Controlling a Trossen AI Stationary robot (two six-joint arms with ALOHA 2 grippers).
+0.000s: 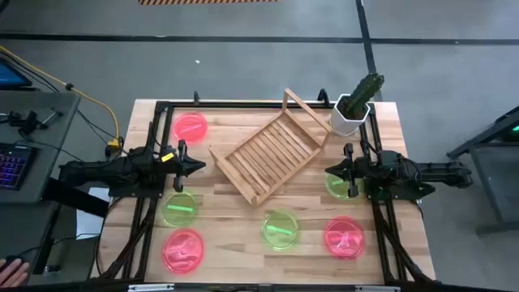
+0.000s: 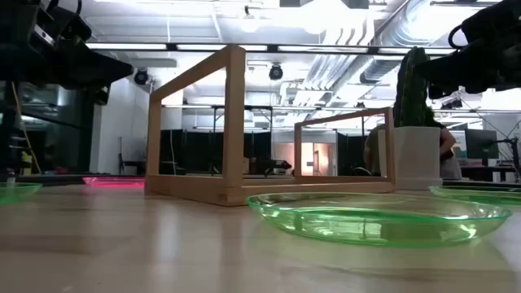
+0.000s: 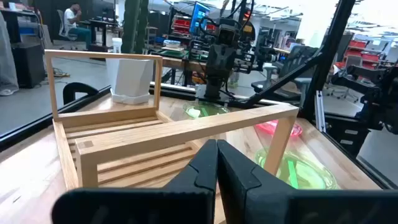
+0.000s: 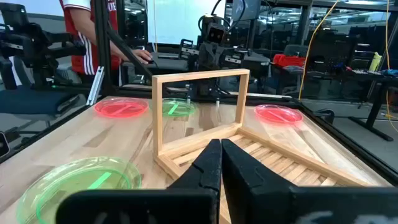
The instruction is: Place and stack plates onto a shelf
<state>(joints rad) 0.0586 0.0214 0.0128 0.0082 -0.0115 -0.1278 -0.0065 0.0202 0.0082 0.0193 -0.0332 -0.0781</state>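
The light wooden slatted rack (image 1: 272, 154) lies askew mid-table, its taller frame end toward the far right. Six translucent plates lie flat on the table around it: pink (image 1: 190, 127) far left, green (image 1: 179, 209) and pink (image 1: 183, 249) near left, green (image 1: 280, 229) near the middle, pink (image 1: 345, 237) near right, and green (image 1: 336, 186) partly under my right arm. My left gripper (image 1: 201, 166) hovers shut to the left of the rack (image 3: 168, 130). My right gripper (image 1: 328, 170) hovers shut to the rack's (image 4: 249, 149) right, above the green plate's edge. Neither holds anything.
A white pot with a cactus (image 1: 354, 109) stands at the far right corner, just beyond the rack's frame end. A black rail frame (image 1: 243, 104) borders the table. A keyboard (image 1: 12, 166) and cables sit off the left edge. People show in the room behind.
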